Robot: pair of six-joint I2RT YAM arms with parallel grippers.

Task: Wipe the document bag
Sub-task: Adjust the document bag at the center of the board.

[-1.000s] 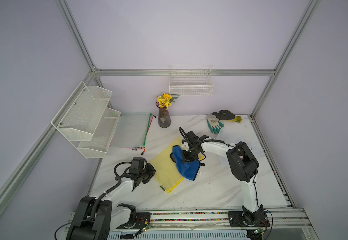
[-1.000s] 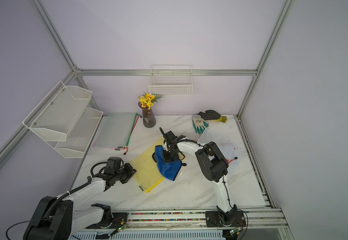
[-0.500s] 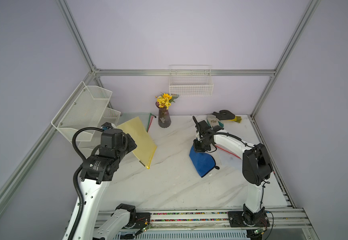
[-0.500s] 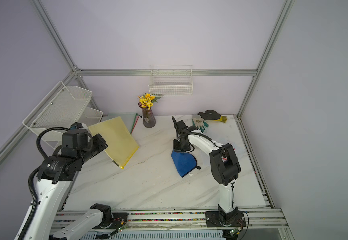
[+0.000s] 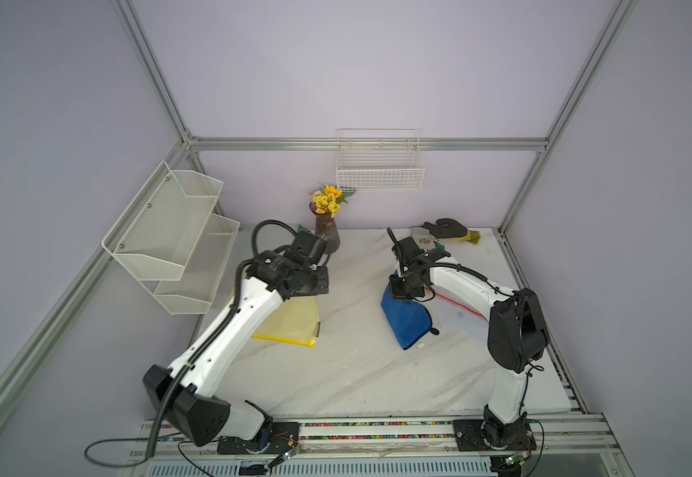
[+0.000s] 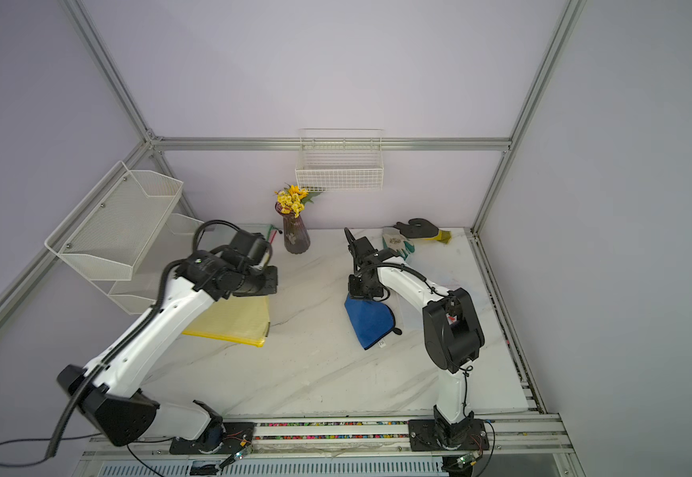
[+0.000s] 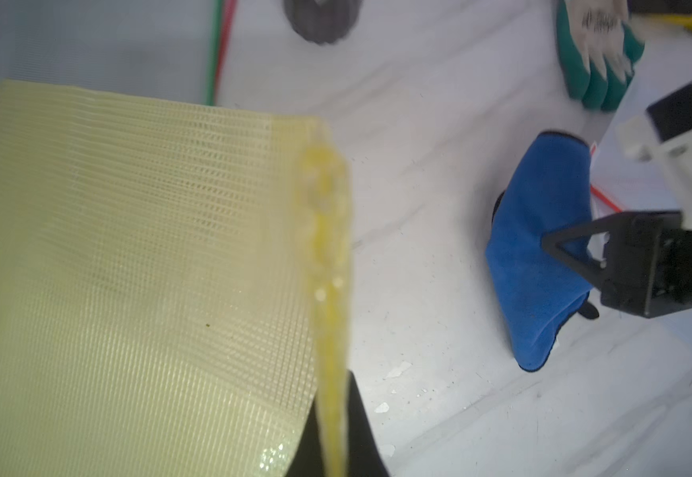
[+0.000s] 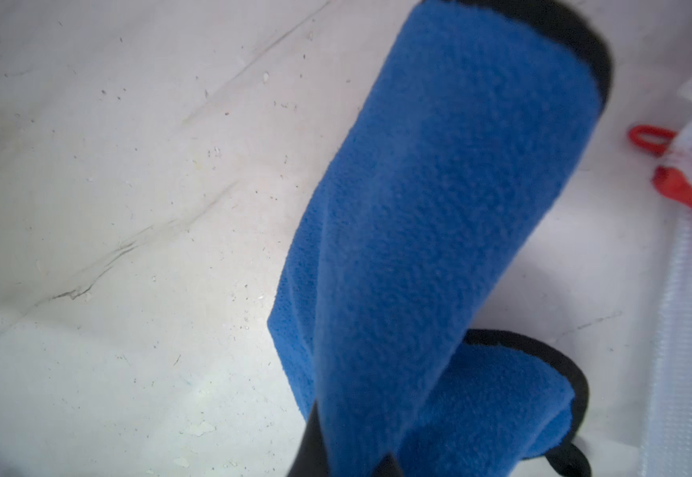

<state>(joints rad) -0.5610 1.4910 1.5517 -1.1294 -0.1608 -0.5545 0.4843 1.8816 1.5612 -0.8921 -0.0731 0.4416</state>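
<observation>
Two grips were noted: left jaws clenched on the yellow document bag, hanging at the left of the tabletop, right jaws clenched on the blue cloth well apart to its right; in my judgement the bag needed laying flat and pinning before wiping.

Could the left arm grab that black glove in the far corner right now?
Probably not: the left tool is shut on the yellow bag, and the right arm with its blue cloth stands between it and the black glove.

Yellow gridded plastic-mesh document bag, fuzzy matt blue cloth, smooth marble-veined tabletop with slight sheen.
</observation>
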